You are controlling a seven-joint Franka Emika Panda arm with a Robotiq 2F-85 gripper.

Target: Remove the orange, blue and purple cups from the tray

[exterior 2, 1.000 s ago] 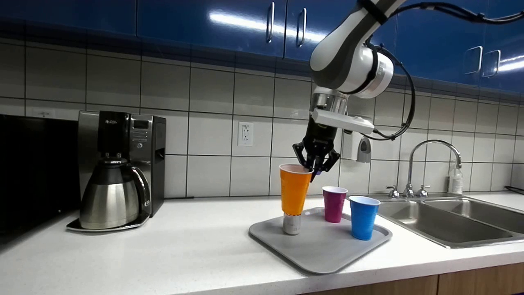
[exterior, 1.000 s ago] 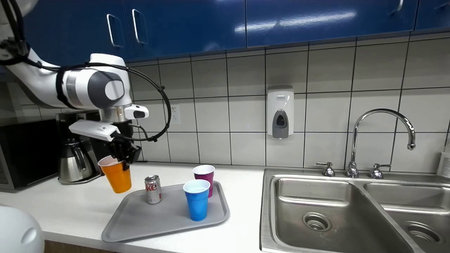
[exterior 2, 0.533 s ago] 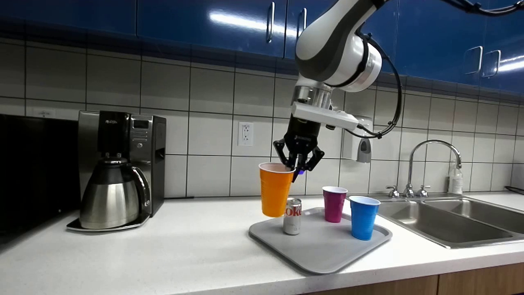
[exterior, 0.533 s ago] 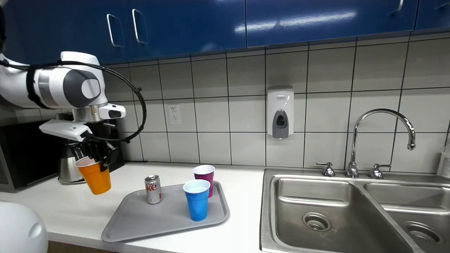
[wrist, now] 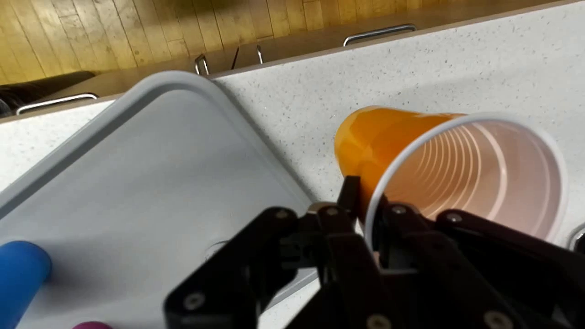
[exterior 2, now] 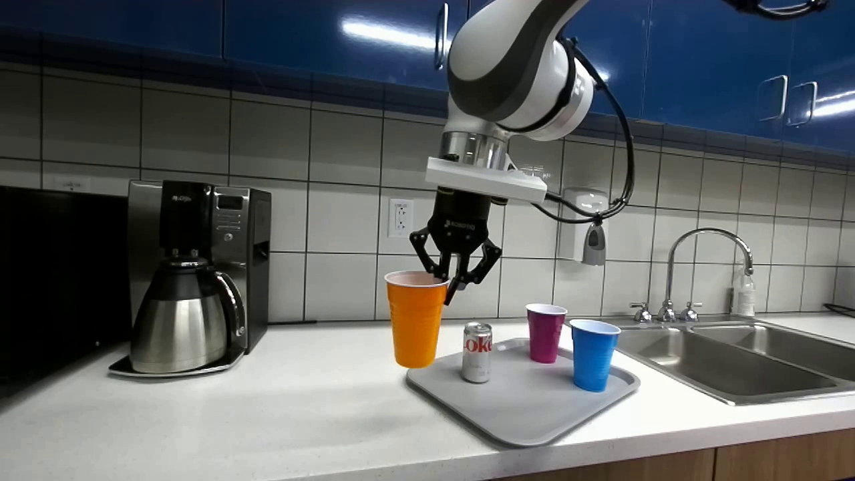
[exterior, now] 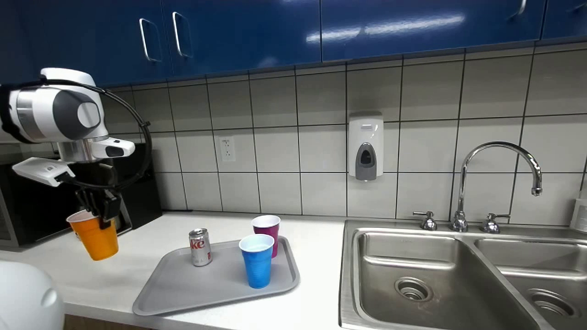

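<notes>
My gripper (exterior 2: 447, 286) is shut on the wall of the orange cup (exterior 2: 413, 327), one finger inside the rim and one outside, as the wrist view (wrist: 363, 203) shows. The orange cup hangs slightly tilted above the white counter, beside the grey tray (wrist: 151, 169); it also shows in an exterior view (exterior: 95, 240). The blue cup (exterior: 257, 266) and the purple cup (exterior 2: 546, 337) stand upright on the tray (exterior: 215, 291), close together at the end toward the sink. In the wrist view, only parts of the blue cup (wrist: 20, 269) and purple cup (wrist: 91, 325) show.
A silver Coke can (exterior 2: 476, 364) stands on the tray, near the held cup. A coffee maker with a steel carafe (exterior 2: 184, 321) stands at the back of the counter, beside a dark appliance (exterior 2: 60, 280). A steel sink (exterior: 412, 275) with a faucet (exterior: 463, 183) lies beyond the tray.
My gripper, holding the orange cup, has moved sideways away from the Coke can and tray, toward the coffee maker side. The cup is at the same height now. The blue and purple cups have not moved.
</notes>
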